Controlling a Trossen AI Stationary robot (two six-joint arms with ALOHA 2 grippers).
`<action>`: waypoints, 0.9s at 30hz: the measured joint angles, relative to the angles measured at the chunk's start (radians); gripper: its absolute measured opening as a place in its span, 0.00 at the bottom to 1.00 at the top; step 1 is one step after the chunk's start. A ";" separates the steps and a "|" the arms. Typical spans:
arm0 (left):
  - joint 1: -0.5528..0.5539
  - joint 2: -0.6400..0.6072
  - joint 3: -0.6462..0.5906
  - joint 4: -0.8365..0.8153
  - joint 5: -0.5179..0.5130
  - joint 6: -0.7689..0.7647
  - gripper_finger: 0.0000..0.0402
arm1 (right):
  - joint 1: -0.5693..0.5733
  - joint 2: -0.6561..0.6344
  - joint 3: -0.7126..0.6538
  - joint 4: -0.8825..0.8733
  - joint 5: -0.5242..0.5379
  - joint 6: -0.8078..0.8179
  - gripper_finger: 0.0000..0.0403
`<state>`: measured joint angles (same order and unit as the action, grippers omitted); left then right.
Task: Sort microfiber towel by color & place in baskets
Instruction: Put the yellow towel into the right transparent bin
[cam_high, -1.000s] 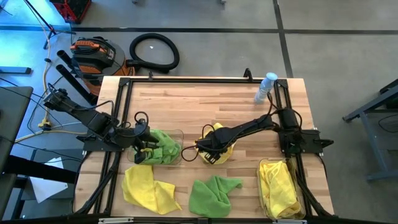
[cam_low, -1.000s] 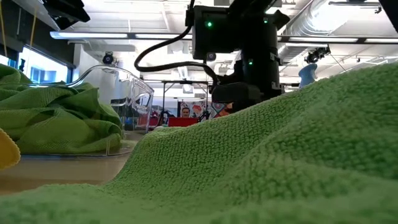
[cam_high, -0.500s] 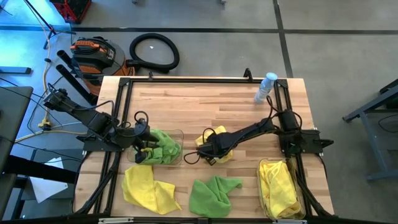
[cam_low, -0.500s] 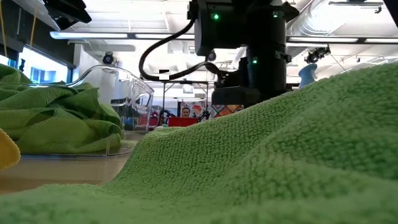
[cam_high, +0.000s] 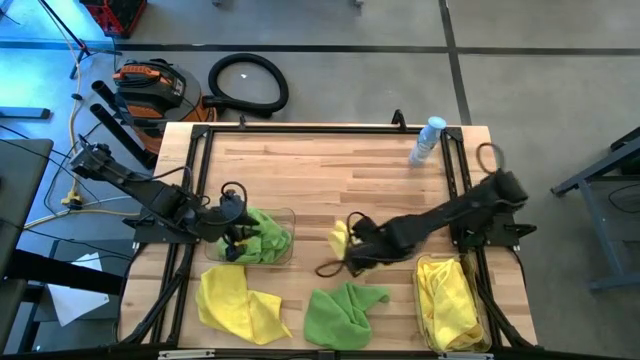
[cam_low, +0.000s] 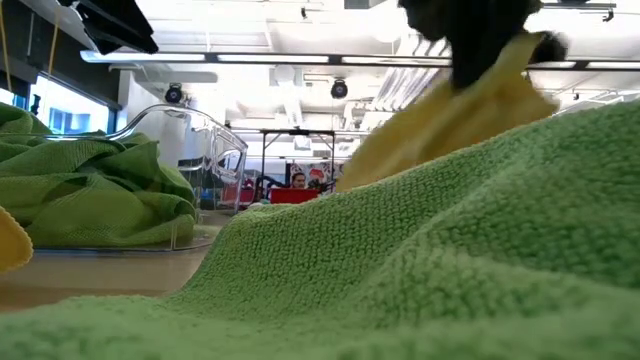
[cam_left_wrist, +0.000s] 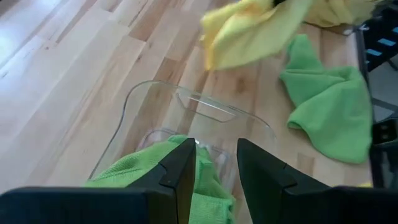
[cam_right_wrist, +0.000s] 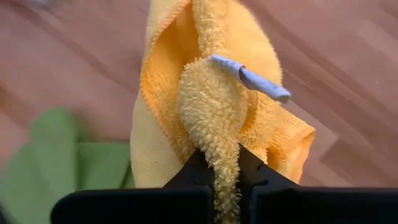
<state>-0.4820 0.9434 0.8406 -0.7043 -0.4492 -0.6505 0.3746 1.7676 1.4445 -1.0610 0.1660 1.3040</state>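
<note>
Right gripper (cam_right_wrist: 225, 163) jaws pinching a yellow towel (cam_right_wrist: 211, 93) lifted above mid-bench (cam_high: 300, 165), left gripper (cam_left_wrist: 214, 163) jaws narrowly parted over the clear basket (cam_high: 288, 232) of green towels (cam_high: 262, 235) (left side) — loose green towel (cam_high: 345, 308) at the front edge, second basket (cam_high: 452, 303) holding yellow towels at right.

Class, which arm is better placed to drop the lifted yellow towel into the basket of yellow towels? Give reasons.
Right. Its pincer already grips the yellow towel beside the yellow basket. The left pincer hangs open over the green basket.
</note>
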 joint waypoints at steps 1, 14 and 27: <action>0.000 0.006 0.000 0.000 -0.005 0.000 0.26 | 0.019 -0.029 0.000 -0.012 0.022 0.024 0.01; 0.000 0.066 0.000 0.040 -0.008 -0.028 0.26 | 0.341 -0.314 0.002 -0.220 -0.056 0.508 0.00; 0.000 0.157 0.000 0.285 -0.006 -0.056 0.26 | 0.703 -0.323 0.002 -0.245 -0.470 0.998 0.00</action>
<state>-0.4820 1.0999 0.8406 -0.4197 -0.4553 -0.7067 1.0778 1.4445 1.4460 -1.3057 -0.3039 2.3020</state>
